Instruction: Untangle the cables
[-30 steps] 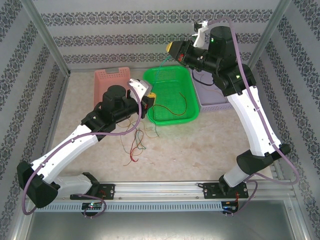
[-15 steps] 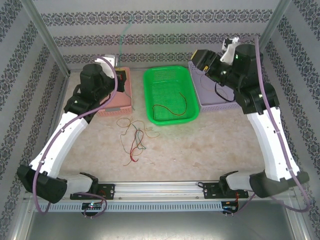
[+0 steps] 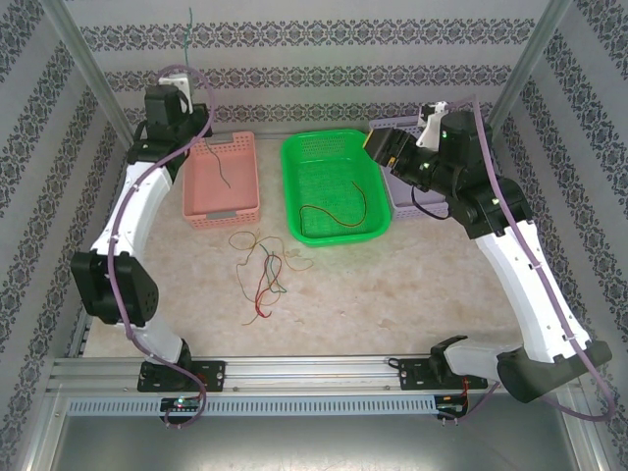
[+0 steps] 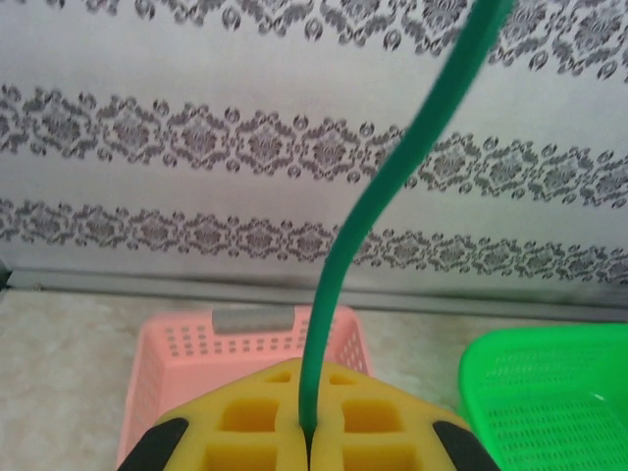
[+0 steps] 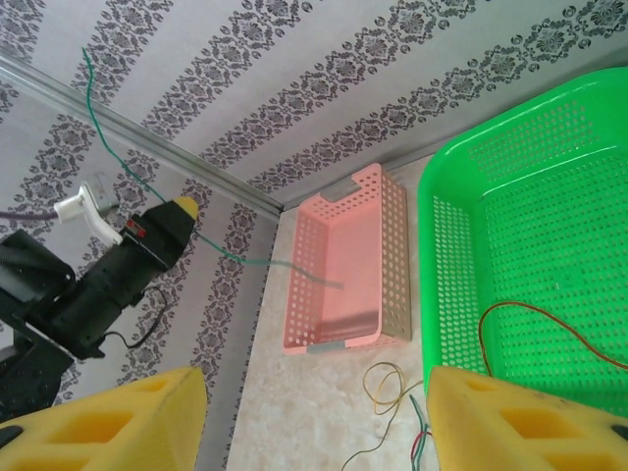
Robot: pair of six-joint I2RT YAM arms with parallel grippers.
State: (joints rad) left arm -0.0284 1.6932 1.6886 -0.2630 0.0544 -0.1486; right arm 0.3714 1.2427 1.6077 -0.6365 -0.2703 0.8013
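L side first. Left gripper [image 4: 307,444], bottom centre of left wrist view: pads are pressing fully together on the green cable [image 4: 392,167], pinched mid-length. One end is sticking up toward top of frame. In top view the other end is trailing down at the pink basket [image 3: 201,214], upper left. Can't tell if the tip is touching the basket floor or just hanging over it.

Centre-left, below the pink basket: tangle [image 3: 260,270] of thin wires is lying on the table [image 3: 422,285]. Red, green and yellowish strands are crossing, and it's sitting apart from both baskets.

Centre: green basket [image 3: 290,186] is holding one red cable [image 3: 334,211], lying loose on its floor. Looks like one wire per basket, my read.

Upper right: right gripper [image 5: 314,412] is hovering by the green basket's top-right corner in frame, next to the purple basket [image 3: 412,211]. Jaws are standing well apart w/ nothing btwn them.

Step in hand, IMO: green cable is out of the tangle and going into the pink basket. Next move: L arm needs to come down over the pink basket so the whole length is landing inside, then let go. Otherwise the upright end may flop over the rim. After that R arm should be heading for the tangle, going for a strand end, not a crossing.
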